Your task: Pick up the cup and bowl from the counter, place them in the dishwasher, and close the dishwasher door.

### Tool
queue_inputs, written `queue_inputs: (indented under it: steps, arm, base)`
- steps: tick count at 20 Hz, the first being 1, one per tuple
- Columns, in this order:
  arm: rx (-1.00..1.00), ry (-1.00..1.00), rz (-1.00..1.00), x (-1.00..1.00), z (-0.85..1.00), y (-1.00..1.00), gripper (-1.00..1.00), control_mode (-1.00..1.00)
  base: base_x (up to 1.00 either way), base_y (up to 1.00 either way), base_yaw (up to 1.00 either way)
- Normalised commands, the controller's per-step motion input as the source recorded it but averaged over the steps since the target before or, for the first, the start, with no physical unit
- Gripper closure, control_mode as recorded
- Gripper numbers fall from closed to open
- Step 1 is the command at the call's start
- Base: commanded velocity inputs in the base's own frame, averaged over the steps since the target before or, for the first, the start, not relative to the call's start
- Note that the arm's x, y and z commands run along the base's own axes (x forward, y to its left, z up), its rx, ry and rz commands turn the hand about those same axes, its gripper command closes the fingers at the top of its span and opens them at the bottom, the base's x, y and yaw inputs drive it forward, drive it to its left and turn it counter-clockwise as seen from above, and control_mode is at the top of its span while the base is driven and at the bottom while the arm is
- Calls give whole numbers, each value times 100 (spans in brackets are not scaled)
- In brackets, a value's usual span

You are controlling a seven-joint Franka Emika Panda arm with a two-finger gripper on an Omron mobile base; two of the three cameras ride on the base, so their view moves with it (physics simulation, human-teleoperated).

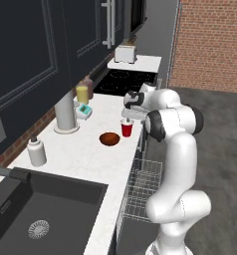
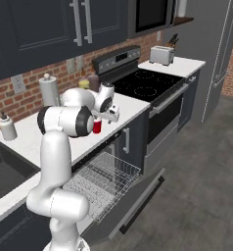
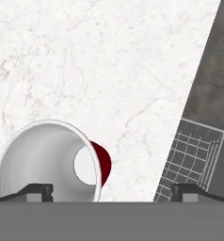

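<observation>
The red cup (image 1: 126, 128) stands upright near the front edge of the white counter (image 1: 80, 159), with the reddish-brown bowl (image 1: 109, 139) just left of it. My gripper (image 1: 127, 117) hangs open a little above the cup, holding nothing. In the hand view the cup's pale inside (image 3: 48, 160) lies below my left fingertip (image 3: 38, 190), off-centre from the gripper (image 3: 113, 190). In the right base view the cup (image 2: 97, 126) peeks out beside my arm. The dishwasher door (image 2: 138, 196) lies folded down, and the grey wire rack (image 1: 143, 189) is pulled out over it.
A paper towel roll (image 1: 65, 112), a yellow jar (image 1: 82, 93) and a white bottle (image 1: 37, 152) stand along the back of the counter. The dark sink (image 1: 41, 209) is at the left. The black stove (image 1: 123, 79) and a toaster (image 1: 125, 53) lie beyond.
</observation>
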Motion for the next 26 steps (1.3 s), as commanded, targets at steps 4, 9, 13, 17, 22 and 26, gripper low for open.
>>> queue_inputs:
  steps: [4,9,13,17,22,26]
  arm:
    - [0,0,0,1,-22,25,-100,-100]
    - [0,0,0,3,-21,22,-100,-100]
    - [0,0,0,1,-20,9,-100,-100]
    - [0,0,0,-7,-28,0,100,-100]
    - [0,0,0,-15,-21,0,100,-100]
    - [0,0,0,-27,-31,-1,100,-100]
  base:
    - [0,0,0]
    - [0,0,0]
    - [0,0,0]
    - [0,0,0]
    - [0,0,0]
    - [0,0,0]
